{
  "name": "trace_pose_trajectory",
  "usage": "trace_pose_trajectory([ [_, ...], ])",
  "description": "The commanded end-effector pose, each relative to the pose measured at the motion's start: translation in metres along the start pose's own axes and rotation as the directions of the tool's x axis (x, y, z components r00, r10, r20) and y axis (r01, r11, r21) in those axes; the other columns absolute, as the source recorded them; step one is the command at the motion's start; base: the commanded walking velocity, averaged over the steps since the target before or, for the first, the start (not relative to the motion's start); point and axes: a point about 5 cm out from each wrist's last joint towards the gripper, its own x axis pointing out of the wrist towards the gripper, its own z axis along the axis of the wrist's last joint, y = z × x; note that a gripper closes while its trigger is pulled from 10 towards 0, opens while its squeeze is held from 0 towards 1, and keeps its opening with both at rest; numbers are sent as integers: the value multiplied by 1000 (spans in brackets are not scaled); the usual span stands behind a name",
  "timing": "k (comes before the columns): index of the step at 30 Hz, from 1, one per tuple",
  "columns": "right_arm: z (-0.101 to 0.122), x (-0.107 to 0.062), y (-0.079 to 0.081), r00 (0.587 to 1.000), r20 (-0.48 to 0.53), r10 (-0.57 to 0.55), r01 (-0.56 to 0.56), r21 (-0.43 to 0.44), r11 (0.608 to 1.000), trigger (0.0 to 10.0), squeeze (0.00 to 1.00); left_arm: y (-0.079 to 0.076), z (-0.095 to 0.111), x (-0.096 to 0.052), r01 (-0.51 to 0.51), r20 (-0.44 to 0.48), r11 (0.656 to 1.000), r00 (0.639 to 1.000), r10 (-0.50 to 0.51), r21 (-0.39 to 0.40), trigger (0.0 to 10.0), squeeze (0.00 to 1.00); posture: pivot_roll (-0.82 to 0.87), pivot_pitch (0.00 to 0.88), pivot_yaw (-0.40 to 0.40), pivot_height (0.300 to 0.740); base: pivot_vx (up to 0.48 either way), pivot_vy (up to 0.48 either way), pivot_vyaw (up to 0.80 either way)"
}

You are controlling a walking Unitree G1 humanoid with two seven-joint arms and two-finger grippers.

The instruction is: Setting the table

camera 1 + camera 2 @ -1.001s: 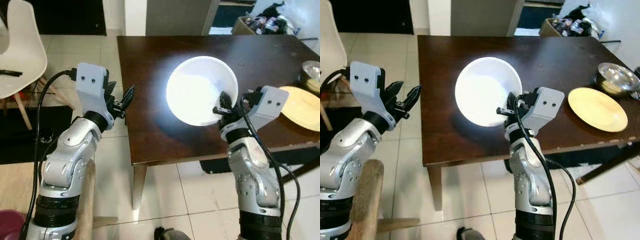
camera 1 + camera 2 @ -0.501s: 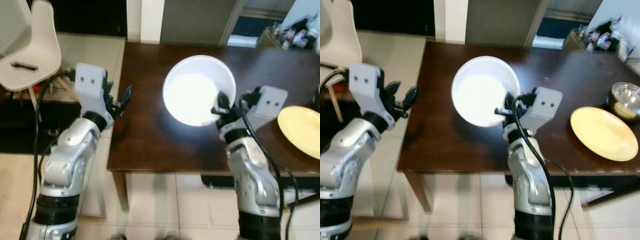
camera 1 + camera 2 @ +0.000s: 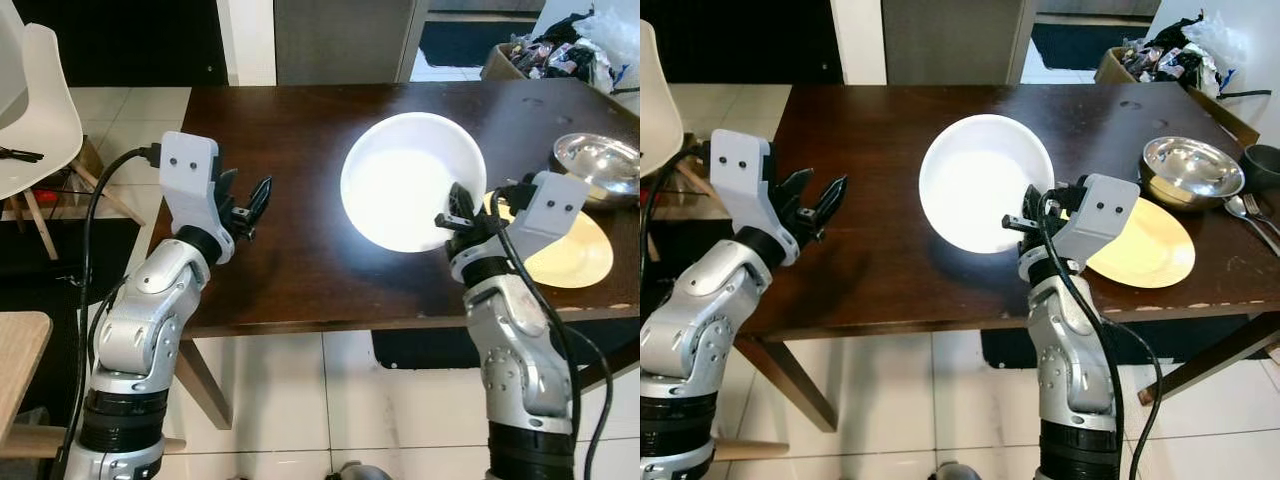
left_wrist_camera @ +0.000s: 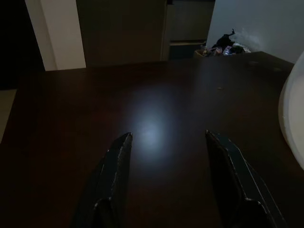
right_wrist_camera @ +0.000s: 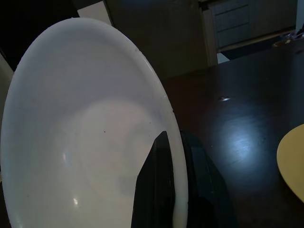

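White bowl rim pinched by right tool, tilted above table; left tool spread, empty.

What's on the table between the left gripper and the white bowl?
Nothing: between the left gripper and the bowl the table is bare, as the left eye view shows.

A white bowl, seemingly empty, is held tilted above the dark table, rim pinched.

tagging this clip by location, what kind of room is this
Most likely a home dining area: a dark wooden table with a yellow plate and a metal bowl on it, a white chair beside it, and a tiled floor.
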Motion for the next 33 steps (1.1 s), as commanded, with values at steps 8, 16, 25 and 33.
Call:
trace_pose_trajectory([
  [8,-9,2,-2,997,-67,43,-40,45,998,10000,0,4,-4,-1,-18,-28,1000,999,19,17,10000,0,-44,56,19,740,0,0,0],
  [16,-27,30,-8,981,-171,90,-51,220,974,10000,0,2,13,12,234,-68,938,972,-224,256,10000,0,8,102,28,740,0,0,0],
  [25,-33,62,-15,947,-293,131,-46,279,959,10000,0,14,49,15,469,-175,789,882,-437,397,10000,0,55,144,34,740,0,0,0],
  [33,-20,89,-24,943,-306,128,-33,297,954,10000,0,14,71,-10,534,-196,729,843,-502,428,10000,0,103,209,24,740,0,0,0],
])
